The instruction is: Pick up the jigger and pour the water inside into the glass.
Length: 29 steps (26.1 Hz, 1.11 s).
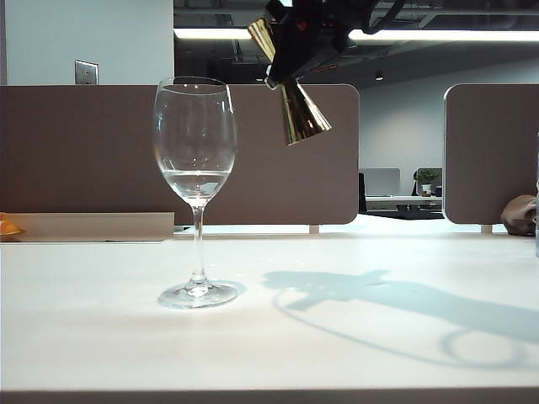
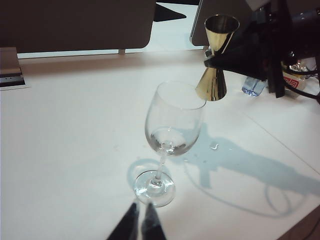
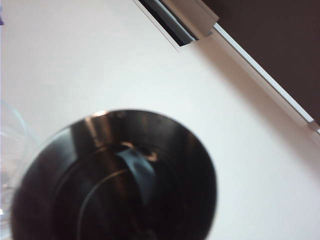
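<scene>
The glass [image 1: 195, 168] stands upright on the white table [image 1: 354, 337], with a shallow pool of clear water [image 1: 195, 178] in its bowl. Up and to the right of its rim hangs the gold jigger [image 1: 301, 114], tilted, with my right gripper [image 1: 283, 69] shut on its narrow waist. In the left wrist view the jigger [image 2: 212, 82] sits just past the glass rim [image 2: 180, 97], clamped by the black right gripper [image 2: 222, 61]. The jigger's dark mouth [image 3: 120, 175] fills the right wrist view and hides the fingers. My left gripper [image 2: 141, 207] hovers shut high above the table.
Brown divider panels [image 1: 84, 151] close off the back of the table. A low grey box [image 1: 93, 225] sits at the back left and a brown lump [image 1: 518, 215] at the far right. A small clear-blue bottle [image 2: 253, 86] stands behind the right arm. Droplets [image 2: 214, 146] lie beside the glass.
</scene>
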Each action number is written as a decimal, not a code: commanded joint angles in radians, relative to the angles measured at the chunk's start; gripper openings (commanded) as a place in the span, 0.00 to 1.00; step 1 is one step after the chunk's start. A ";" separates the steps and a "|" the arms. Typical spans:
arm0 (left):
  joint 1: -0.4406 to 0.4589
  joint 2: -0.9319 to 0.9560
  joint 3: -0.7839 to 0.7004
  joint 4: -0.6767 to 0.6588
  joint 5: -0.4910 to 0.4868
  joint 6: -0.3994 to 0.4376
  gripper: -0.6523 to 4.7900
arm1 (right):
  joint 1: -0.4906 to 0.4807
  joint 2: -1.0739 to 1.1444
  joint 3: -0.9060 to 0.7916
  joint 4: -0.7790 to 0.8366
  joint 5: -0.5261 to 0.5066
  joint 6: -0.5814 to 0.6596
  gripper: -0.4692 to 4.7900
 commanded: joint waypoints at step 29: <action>0.002 0.001 0.003 0.009 0.005 0.004 0.16 | 0.090 0.088 0.096 -0.024 0.065 -0.081 0.09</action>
